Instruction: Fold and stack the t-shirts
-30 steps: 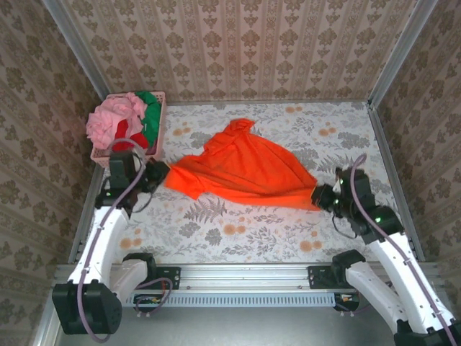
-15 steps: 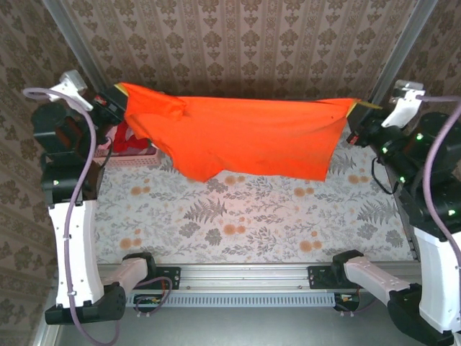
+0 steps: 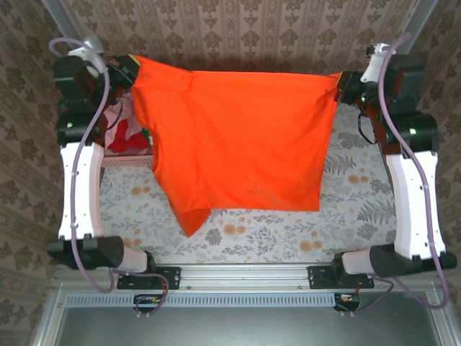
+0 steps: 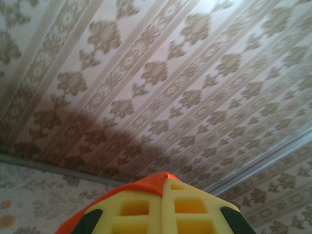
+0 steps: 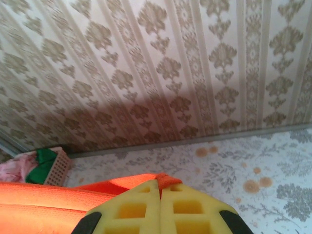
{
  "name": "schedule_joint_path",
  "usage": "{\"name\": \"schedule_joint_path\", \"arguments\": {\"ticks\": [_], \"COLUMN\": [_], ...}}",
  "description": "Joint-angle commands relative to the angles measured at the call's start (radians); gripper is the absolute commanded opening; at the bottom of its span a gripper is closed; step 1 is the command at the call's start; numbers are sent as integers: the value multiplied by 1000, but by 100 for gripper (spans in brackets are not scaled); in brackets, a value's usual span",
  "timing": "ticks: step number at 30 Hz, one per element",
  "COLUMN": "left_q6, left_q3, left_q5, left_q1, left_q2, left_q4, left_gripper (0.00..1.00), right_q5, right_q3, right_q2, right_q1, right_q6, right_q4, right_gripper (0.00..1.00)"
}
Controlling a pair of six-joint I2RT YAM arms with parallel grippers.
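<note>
Top external view shows us the bright orange cloth t-shirt (image 3: pixel 238 137) hanging spread flat above the floral-print bench (image 3: pixel 288 231), its upper corners pinched in the closed left claw (image 3: pixel 128 68) and right claw (image 3: pixel 340 86). Wrist views add what we miss there: yellow foam pads (image 5: pixel 146 194) with square recesses, pressed together on textured orange fabric.

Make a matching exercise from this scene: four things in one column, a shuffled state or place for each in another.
1. orange t-shirt
2. basket
3. left gripper
4. right gripper

A. shut on the shirt corner nearest the basket
B. holds pink, red and green cloth
C. shut on the shirt corner farthest from the basket
D. hangs spread above the table

Pairs: 1-D, 2-B, 3-A, 4-C
</note>
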Motion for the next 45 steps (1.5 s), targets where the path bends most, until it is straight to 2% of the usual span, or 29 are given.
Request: {"name": "schedule_joint_path", "arguments": {"ticks": [1,4,11,14,16,17,21,24,27,29,31,34,41,45], "left_q6": [-17,-24,-28,-27,4,21,36,25,-21,-52,-87,-126,-99,-93], "left_q3": [171,328,862,894,791,677,58,-353,-670,-806,-924,-1031,-1102,-1133], "left_q5": [-4,7,29,38,40,39,-4,-53,-73,-56,-29,0,-11,-7], "left_q1": [-14,-23,-28,-28,-35,-40,-75,-105,-135,-148,-160,-163,-155,-145], "left_q2": [111,225,450,436,376,316,41,-129,-223,-228,-209,-167,-106,-111], "left_q4": [51,19,-160,-179,-181,-161,28,102,151,156,186,197,133,70], "left_gripper": [0,0,0,0,0,0,0,0,0,0,0,0,0,0], "right_q5": [-108,-144,-180,-189,-178,-171,-160,-154,-150,-162,-173,-156,-57,-34], "right_q3": [45,133,444,464,378,286,-247,-633,-952,-1118,-1266,-1389,-1416,-1440], "right_q2": [99,189,310,295,246,203,-44,-201,-270,-272,-256,-219,-155,-197], "right_q1": [-58,-75,-100,-123,-134,-139,-187,-213,-218,-217,-217,-215,-214,-215], "right_q6": [56,81,115,122,106,98,108,123,164,213,272,324,302,328], "right_q4": [132,149,97,70,61,72,204,250,308,354,427,504,453,423], "right_gripper": [0,0,0,0,0,0,0,0,0,0,0,0,0,0]}}
